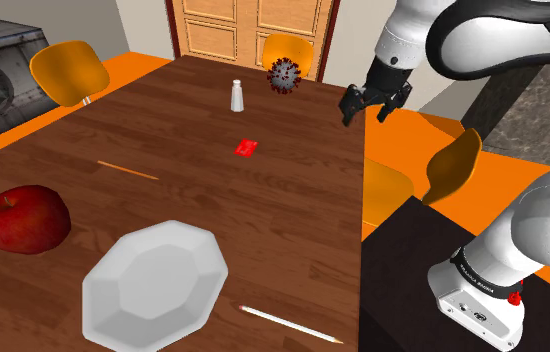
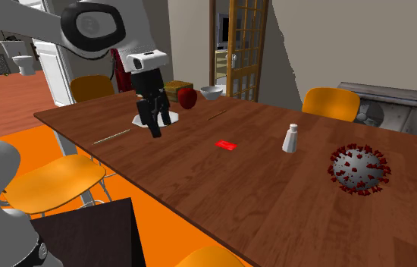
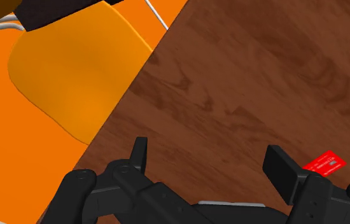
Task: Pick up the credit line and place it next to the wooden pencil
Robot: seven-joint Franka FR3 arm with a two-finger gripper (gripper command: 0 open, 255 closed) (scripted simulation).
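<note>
Long table [image 1: 293,210] of dark, streaky wood grain. Around it, moulded orange chairs [image 1: 70,68], smooth rounded shells. Over the table's edge at the shoulder view's right, a glossy white arm [image 1: 483,35] ending in a matte black gripper [image 1: 366,112]. Fingers spread apart, clasping nothing, poised above the line where wood meets one orange chair seat. Near the stand, a white eight-sided plate [image 1: 155,285] with a faceted rim. Beside that, a dull red apple [image 1: 21,218]. At the far end, a grey ball [image 1: 283,75] bristling with dark red spikes, then a small white tapered shaker [image 1: 237,96]. Flat on bare wood mid-table, the credit line [image 1: 247,148]: a thin red rectangle, just outside one fingertip in the wrist view, untouched. Well apart from it, toward the apple, the slim wooden pencil [image 1: 128,170]. By the plate, a pale pencil [image 1: 288,323].
</note>
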